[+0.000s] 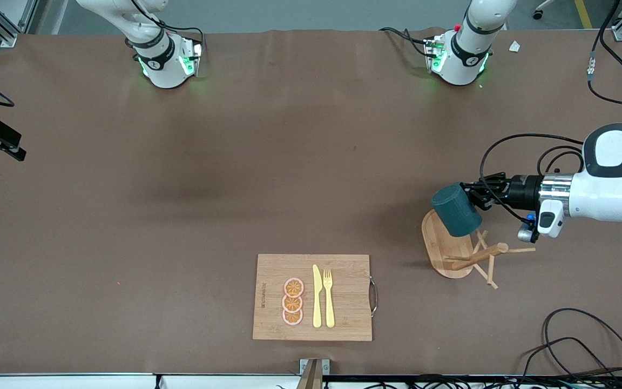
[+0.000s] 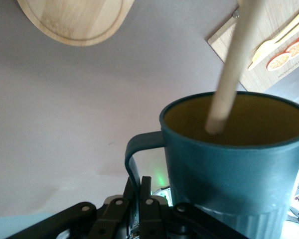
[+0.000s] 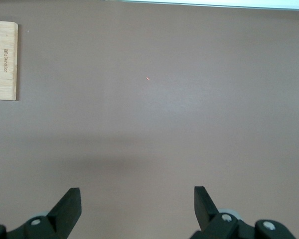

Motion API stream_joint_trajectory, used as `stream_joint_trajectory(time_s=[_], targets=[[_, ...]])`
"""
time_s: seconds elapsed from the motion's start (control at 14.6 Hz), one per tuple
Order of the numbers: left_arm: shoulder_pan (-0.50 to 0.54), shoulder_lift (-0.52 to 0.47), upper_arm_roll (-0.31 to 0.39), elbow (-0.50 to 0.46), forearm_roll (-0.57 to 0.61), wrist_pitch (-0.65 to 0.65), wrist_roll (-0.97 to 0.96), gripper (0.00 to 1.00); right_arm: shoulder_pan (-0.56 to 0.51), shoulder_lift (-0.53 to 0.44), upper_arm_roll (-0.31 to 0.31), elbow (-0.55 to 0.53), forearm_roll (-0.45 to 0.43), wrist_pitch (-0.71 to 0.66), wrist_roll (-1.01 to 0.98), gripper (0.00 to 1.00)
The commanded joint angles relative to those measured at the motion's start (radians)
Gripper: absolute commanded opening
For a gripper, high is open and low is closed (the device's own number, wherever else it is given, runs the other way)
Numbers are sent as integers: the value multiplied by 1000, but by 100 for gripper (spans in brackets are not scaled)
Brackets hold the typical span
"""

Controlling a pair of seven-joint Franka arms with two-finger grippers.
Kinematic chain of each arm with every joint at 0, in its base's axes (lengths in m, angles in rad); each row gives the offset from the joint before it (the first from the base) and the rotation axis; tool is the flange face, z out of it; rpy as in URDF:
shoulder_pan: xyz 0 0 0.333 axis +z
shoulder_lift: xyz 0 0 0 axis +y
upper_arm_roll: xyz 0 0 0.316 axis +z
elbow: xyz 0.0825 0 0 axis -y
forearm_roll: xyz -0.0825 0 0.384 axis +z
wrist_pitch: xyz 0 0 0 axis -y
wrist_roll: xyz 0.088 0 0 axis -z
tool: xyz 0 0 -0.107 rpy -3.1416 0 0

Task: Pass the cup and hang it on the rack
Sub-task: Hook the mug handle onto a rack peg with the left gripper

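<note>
left arm: I see it reaching in from its end of the surface, hand slanting downward, wrist pointing toward the right arm's end.
left hand (image 1: 475, 194): clamped shut on the handle of the cup (image 1: 455, 209); it is up in the air over the rack (image 1: 459, 253).
cup pose: held tipped on its side, closed bottom toward the right arm's end in my front view, over the rack's oval base.
left wrist view: shows me what the front view can't, the yellow inside of the cup (image 2: 239, 164), with one peg (image 2: 235, 69) reaching across the mouth, tip at or just inside the rim. I cannot tell if peg touches cup. The handle (image 2: 137, 154) runs down between the black fingers (image 2: 132, 196).
rack: stands at the left arm's end of the surface, post and pegs splayed out past the base in the front view.
right arm: waiting, its gripper visible at the far left edge of the front view.
right hand (image 3: 138, 204): seen in its own wrist view and the front view, fingers spread wide, holding nothing, over bare surface (image 3: 164, 114).
cutting board (image 1: 312, 297): near the front camera, mid-surface, carrying a knife (image 1: 317, 296), fork (image 1: 329, 297) and three orange slices (image 1: 292, 301); well apart from the rack.
</note>
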Motion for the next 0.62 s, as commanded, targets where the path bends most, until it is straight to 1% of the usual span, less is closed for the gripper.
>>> stream_joint_trajectory(time_s=[0.0,0.27,0.55], targets=[[24,-20,24,-2,-26,1,65,0,-4,-15,2,-12,13,-5,10,100],[22,-20,59,17,-25,-1,97,1,-4,-15,2,-12,13,-5,10,100],[21,-16,76,24,-28,-1,112,1,-4,-15,2,-12,14,-5,9,100]])
